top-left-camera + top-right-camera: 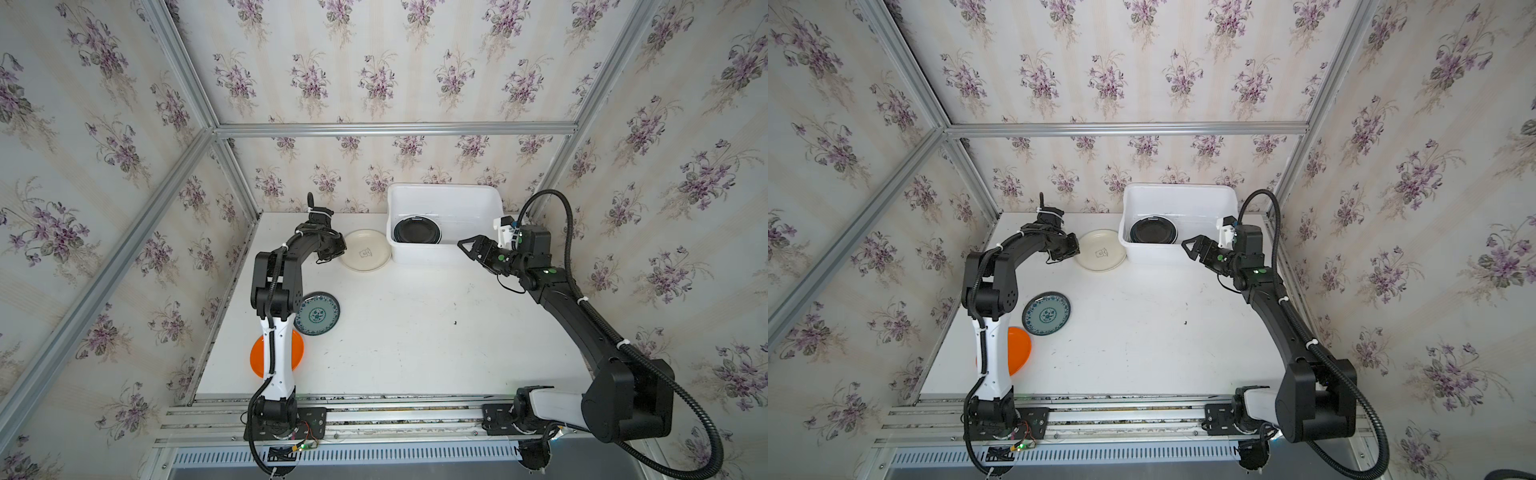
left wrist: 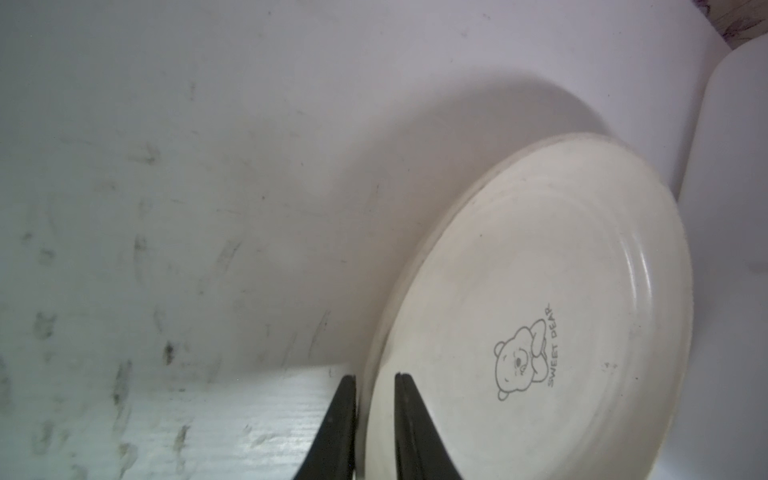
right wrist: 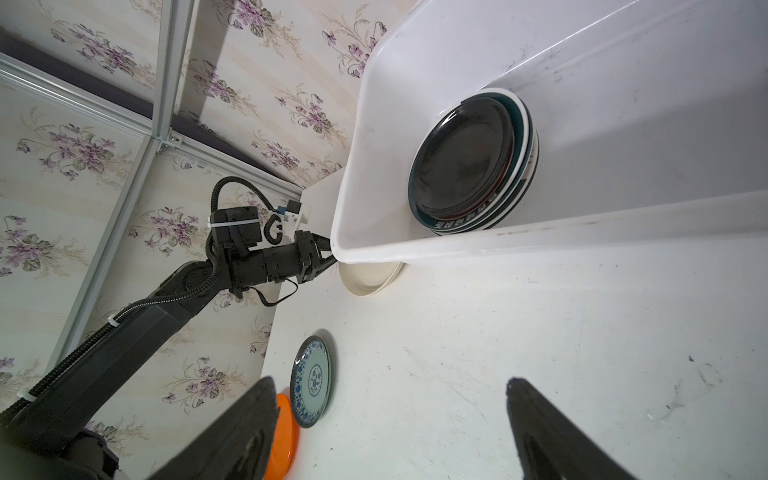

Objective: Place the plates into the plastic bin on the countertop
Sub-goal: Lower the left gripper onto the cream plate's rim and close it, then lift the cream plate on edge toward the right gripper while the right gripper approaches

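The white table [image 1: 415, 340] carries everything. At its far edge stands the plastic bin [image 1: 465, 208], and inside it, toward its left end, lies a stack of plates with a glossy black plate [image 1: 417, 230] on top. The cream plate [image 1: 368, 249], printed with a small bear, lies on the table just beside the bin's left front corner. Nearer the left edge lie the teal-patterned plate [image 1: 318, 313] and, beside it, the orange plate [image 1: 257, 357], partly hidden under the left arm [image 1: 276, 291]. The left tool [image 2: 375, 376] sits at the cream plate's left rim, one finger outside it and one over the inside, pinched onto that rim. The right tool [image 3: 389, 380] hangs wide apart and empty over bare table in front of the bin's right half, well apart from every plate outside the bin.
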`<state>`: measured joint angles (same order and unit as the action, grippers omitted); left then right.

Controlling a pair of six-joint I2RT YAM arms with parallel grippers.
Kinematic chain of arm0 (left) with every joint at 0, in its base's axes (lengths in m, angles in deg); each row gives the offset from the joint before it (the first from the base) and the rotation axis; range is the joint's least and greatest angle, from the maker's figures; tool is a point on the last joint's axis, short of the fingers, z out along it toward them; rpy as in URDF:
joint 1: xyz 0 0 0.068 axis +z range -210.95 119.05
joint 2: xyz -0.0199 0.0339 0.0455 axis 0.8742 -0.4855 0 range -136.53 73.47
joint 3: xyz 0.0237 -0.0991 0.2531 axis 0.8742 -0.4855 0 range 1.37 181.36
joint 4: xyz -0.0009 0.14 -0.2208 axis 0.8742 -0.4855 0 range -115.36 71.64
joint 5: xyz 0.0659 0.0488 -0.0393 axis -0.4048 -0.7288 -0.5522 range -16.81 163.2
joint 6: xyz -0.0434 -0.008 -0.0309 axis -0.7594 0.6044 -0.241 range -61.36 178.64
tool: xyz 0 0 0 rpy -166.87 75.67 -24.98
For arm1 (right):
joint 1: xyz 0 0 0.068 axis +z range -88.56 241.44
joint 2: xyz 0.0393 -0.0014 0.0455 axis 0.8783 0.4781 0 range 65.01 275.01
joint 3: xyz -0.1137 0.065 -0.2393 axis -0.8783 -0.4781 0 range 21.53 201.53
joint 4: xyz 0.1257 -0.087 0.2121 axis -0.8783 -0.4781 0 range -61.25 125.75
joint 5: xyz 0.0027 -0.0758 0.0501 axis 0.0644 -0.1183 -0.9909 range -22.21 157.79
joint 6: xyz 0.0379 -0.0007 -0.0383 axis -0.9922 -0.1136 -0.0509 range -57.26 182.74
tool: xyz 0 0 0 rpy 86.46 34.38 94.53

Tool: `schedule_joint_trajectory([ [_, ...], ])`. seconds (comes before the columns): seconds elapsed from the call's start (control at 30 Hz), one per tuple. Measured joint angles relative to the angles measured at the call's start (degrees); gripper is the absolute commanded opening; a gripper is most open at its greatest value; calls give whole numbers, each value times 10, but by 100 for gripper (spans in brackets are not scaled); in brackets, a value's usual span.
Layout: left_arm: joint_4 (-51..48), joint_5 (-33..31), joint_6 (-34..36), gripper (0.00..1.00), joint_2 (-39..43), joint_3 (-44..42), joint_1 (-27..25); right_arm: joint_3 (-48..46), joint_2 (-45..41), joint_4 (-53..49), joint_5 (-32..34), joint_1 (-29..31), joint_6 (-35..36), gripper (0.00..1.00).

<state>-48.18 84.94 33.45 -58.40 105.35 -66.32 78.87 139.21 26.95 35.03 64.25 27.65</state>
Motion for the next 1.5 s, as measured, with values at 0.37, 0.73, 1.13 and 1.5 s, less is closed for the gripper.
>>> schedule_joint_trajectory([
  [0.37,-12,-9,4,1,-3,7,-1,0,1,-6,0,-7,0,88],
  [0.73,-20,-15,21,0,37,-26,1,0,2,-3,-5,-8,0,88],
  [1.13,-12,-24,26,0,145,-70,19,-2,9,6,-23,-8,-9,88],
  [1.5,53,-30,14,0,268,-179,52,16,-9,-28,28,41,39,87],
])
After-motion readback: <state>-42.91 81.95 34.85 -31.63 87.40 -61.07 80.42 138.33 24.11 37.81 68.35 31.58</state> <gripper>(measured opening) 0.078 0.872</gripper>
